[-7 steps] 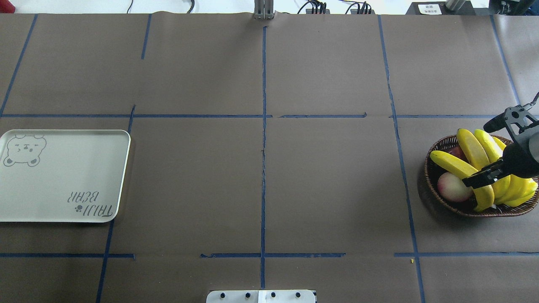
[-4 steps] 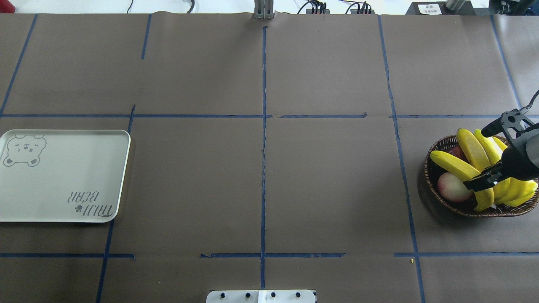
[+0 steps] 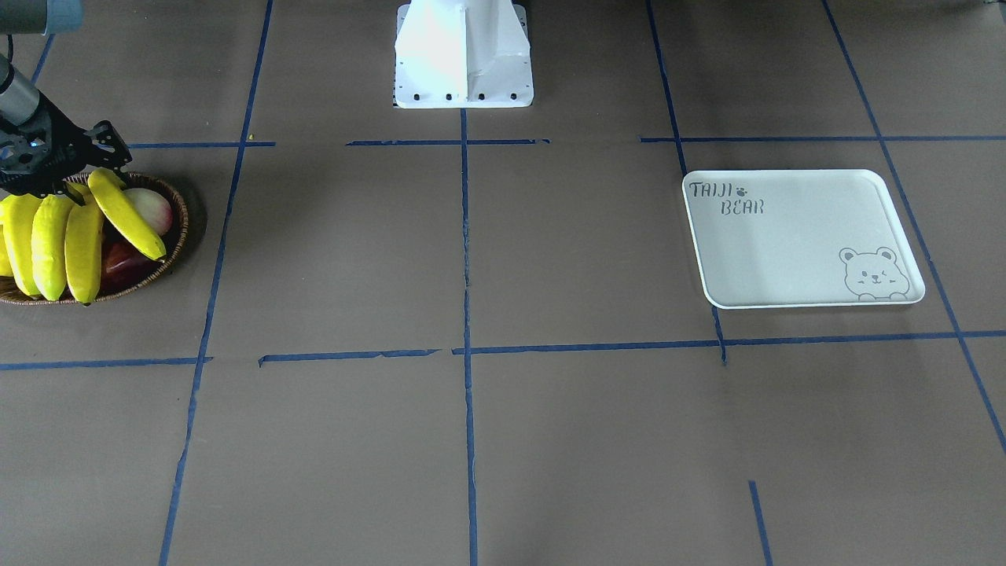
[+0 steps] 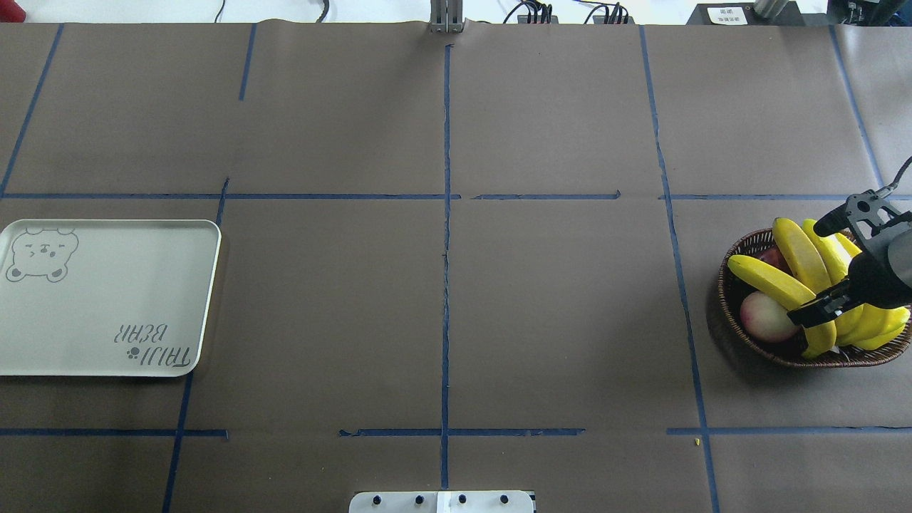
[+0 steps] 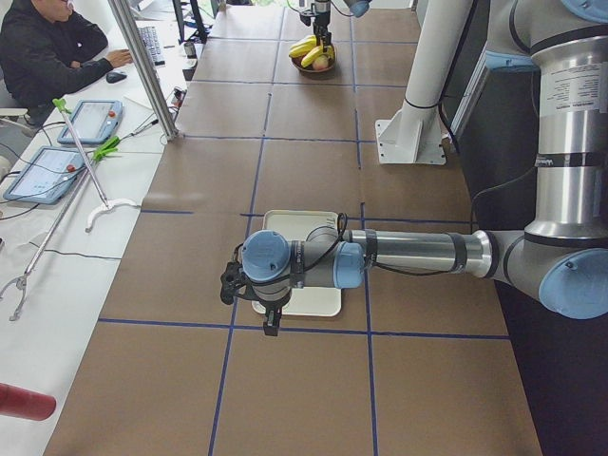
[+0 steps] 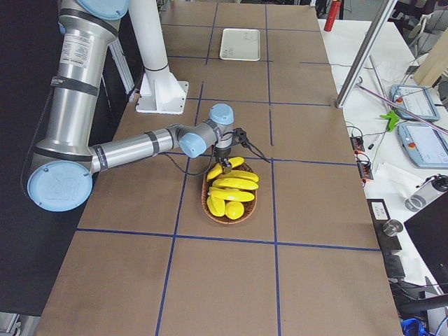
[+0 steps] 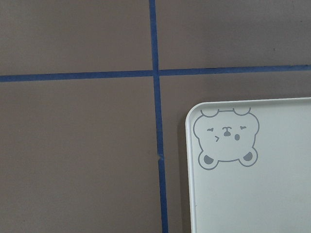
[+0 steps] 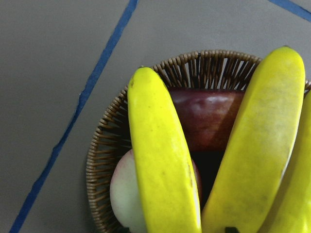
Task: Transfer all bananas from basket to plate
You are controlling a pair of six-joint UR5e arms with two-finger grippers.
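Several long yellow bananas [image 4: 780, 285] lie side by side across the brown wicker basket [image 4: 734, 313] at the table's right end. They also show in the front view [image 3: 126, 212] and close up in the right wrist view [image 8: 160, 160]. My right gripper [image 4: 801, 313] hangs just over the bananas' near ends, jaws open and holding nothing. The white bear plate [image 4: 107, 299] lies bare at the far left. My left gripper [image 5: 271, 318] hovers by the plate's corner [image 7: 252, 194]; it is wide open.
A pale peach [image 4: 762, 317] and a dark red fruit [image 8: 209, 116] lie in the basket under the bananas. The robot's white base [image 3: 464, 55] stands at the table's near middle edge. An operator [image 5: 47, 47] sits beyond the far edge.
My right gripper has sunk a little and drawn slightly back toward the bananas' near ends. The bananas, basket and plate have not moved.
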